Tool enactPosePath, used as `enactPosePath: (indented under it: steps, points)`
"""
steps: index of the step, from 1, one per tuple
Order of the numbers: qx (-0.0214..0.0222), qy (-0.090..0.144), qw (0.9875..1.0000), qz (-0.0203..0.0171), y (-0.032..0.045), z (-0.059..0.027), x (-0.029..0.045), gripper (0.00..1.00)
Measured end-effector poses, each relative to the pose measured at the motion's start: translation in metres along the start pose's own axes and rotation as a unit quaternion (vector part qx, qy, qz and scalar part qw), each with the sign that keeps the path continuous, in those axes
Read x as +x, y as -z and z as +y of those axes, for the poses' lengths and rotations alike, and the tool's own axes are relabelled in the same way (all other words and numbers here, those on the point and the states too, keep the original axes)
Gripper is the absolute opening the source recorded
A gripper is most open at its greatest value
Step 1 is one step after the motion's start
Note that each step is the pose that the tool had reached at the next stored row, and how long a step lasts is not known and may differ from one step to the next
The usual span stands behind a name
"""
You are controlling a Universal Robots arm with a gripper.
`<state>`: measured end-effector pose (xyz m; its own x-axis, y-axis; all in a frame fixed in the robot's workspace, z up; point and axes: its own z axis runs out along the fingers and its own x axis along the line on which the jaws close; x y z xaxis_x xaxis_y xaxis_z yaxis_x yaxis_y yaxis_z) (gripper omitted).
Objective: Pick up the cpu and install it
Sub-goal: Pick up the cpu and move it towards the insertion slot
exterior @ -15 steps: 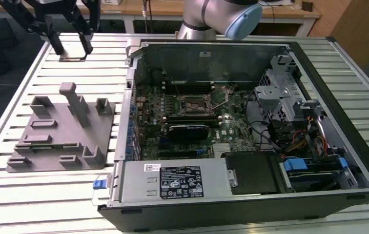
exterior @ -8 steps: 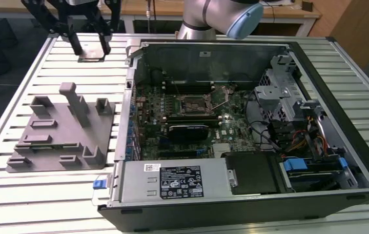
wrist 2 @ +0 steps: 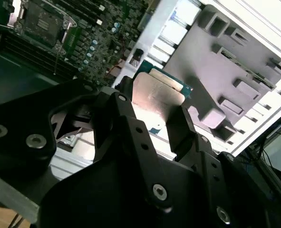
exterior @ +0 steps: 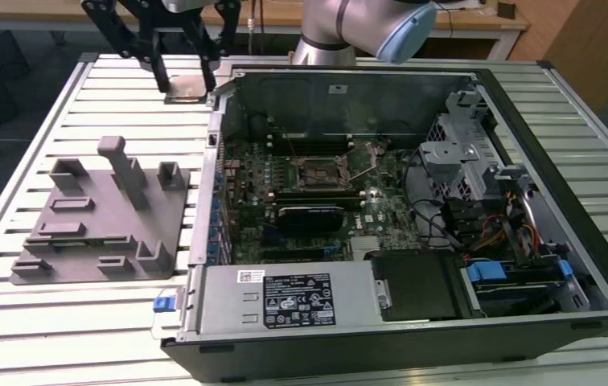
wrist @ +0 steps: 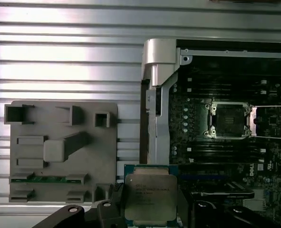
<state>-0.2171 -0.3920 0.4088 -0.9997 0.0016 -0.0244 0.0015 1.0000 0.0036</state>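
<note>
Pick looks done, carry in hand: gripper clamped on the cpu by 2 edges, open socket well apart from it; seating needs square alignment.

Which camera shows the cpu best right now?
The first wrist view: the cpu faces the camera squarely. The second wrist view shows it tilted, partly behind the gripper; the exterior view shows it far off and small.

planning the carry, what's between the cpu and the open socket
The case's metal side wall stands between the cpu and the socket, in the exterior view.
</note>
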Motion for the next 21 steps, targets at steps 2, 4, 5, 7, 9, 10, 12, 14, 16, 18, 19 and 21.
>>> enactPosePath:
  steps: [2, 4, 5, 7, 9, 10, 12, 14, 16, 18, 19, 21]
  points:
    - [0.0, 0.0, 1.0, 0.0, -0.0009, 0.0009, -0.009, 0.53]
    - [0.0, 0.0, 1.0, 0.0, -0.0019, 0.0019, -0.0179, 0.53]
    - [0.0001, 0.0, 1.0, 0.0, -0.0024, 0.0024, -0.0226, 0.53]
    - [0.0, 0.0, 1.0, 0.0, -0.0034, 0.0034, -0.0319, 0.53]
    - [0.0, 0.0, 1.0, 0.0, -0.0043, 0.0049, -0.0409, 0.53]
    - [0.0, 0.0, 1.0, 0.0, -0.0047, 0.0057, -0.0454, 0.53]
    - [0.0, 0.0, 1.0, 0.0, -0.0056, 0.0078, -0.054, 0.53]
    - [0.0001, 0.0, 1.0, 0.0, -0.0064, 0.0107, -0.0618, 0.53]
    - [0.0, 0.0, 1.0, 0.0, -0.0071, 0.0138, -0.069, 0.53]
    - [0.0001, 0.0, 1.0, 0.0001, -0.0079, 0.0175, -0.0756, 0.53]
    - [0.0, 0.0, 1.0, 0.0, -0.0085, 0.0192, -0.0791, 0.53]
    - [0.0001, 0.0, 1.0, 0.0, -0.0093, 0.0214, -0.0879, 0.53]
